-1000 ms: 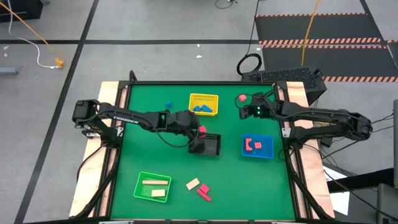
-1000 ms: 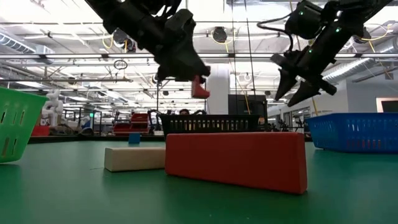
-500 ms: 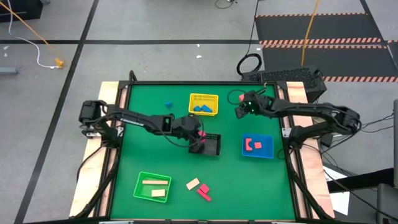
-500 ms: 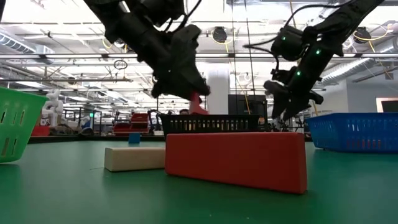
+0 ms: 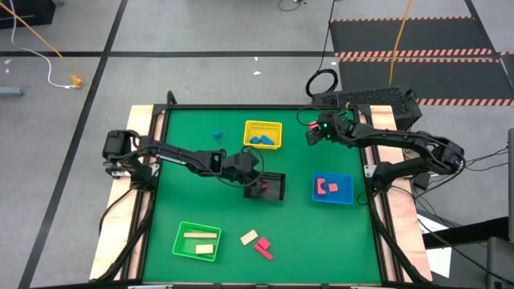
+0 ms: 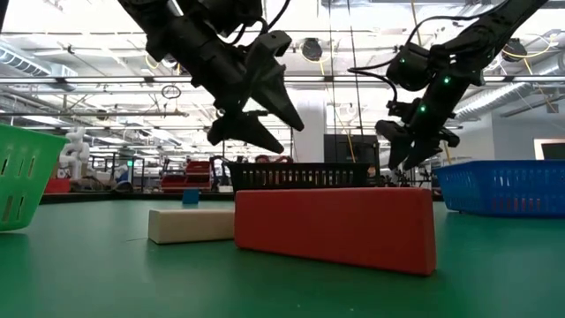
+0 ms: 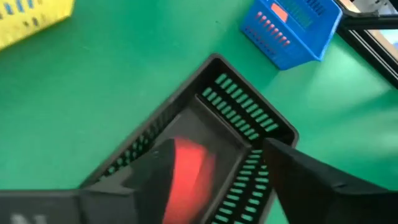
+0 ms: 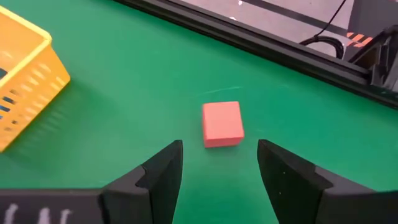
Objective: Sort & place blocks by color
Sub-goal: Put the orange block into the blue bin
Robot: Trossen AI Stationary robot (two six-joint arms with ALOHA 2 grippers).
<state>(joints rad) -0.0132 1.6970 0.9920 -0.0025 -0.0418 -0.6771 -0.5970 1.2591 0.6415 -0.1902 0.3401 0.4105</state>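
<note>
My left gripper (image 5: pixel 256 181) (image 6: pixel 290 138) hangs open above the black mesh basket (image 5: pixel 274 189) (image 7: pixel 244 109). A pink-red block (image 7: pixel 186 176) shows inside that basket, between my fingers in the left wrist view; nothing holds it. My right gripper (image 5: pixel 312 135) (image 8: pixel 219 154) is open near the table's far edge, its fingers standing just short of a red cube (image 8: pixel 222 123) that sits flat on the green mat. A tan block (image 5: pixel 250 237) and a pink-red block (image 5: pixel 263 249) lie near the near edge. A blue cube (image 5: pixel 217 135) sits far left.
A yellow basket (image 5: pixel 263 134) holds blue blocks, a blue basket (image 5: pixel 332 189) holds red ones, and a green basket (image 5: pixel 197 241) holds tan bars. The table's dark far rail (image 8: pixel 261 37) runs just beyond the red cube. Bare green mat lies between the baskets.
My left gripper, which carried the pink-red block above the black basket, sank a little, opened and let go; the block has fallen into the basket. My right gripper moved down and toward the far-left, closing in on the red cube, staying open.
</note>
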